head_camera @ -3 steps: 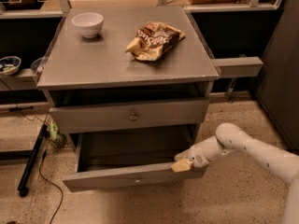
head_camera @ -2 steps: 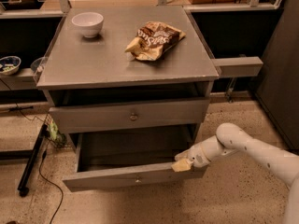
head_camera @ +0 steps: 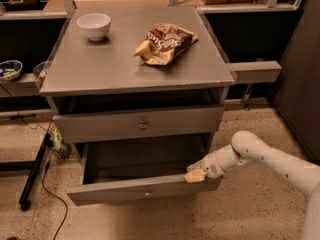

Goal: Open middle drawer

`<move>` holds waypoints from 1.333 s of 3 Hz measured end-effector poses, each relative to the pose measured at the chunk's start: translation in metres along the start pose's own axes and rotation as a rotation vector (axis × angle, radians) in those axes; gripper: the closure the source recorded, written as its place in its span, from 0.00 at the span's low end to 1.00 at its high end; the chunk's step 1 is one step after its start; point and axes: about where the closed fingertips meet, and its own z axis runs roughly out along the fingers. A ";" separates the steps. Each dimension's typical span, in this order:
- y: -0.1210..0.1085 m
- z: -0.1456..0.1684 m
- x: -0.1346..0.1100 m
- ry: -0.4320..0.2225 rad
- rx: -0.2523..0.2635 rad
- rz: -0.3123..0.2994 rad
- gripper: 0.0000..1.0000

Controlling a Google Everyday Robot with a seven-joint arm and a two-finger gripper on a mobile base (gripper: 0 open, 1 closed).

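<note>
**Camera view: middle drawer extended, gripper at its front edge**

The grey flat-fronted wooden middle drawer (head_camera: 115,192) stands well out from the grey wooden cabinet (head_camera: 218,98), with its dark interior exposed. The small round metal knob (head_camera: 147,191) at the centre of its front is untouched.

The gripper (head_camera: 196,176), on the white robot arm (head_camera: 272,158), sits at the cabinet's right side, against the top edge of the drawer front near its right end. Judgement: contact at the edge rather than the knob lets the arm hook the front and draw it outward. Whether the gripper is parted or closed cannot be told.

The grey upper drawer (head_camera: 95,128) sits close in to the cabinet.

On the cabinet's worktop (head_camera: 125,71), a white ceramic bowl (head_camera: 94,25) at rear left and a crumpled brown snack bag (head_camera: 165,43) at rear right lie outside the drawer's travel, so they need no handling.

Judgement: the opening appears largely complete.
</note>
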 end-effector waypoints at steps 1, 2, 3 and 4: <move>0.000 0.000 0.000 0.000 0.000 0.000 0.81; 0.000 0.000 0.000 0.000 0.000 0.000 0.50; 0.000 0.000 0.000 0.000 0.000 0.000 0.26; 0.000 0.000 0.000 0.000 0.000 0.000 0.04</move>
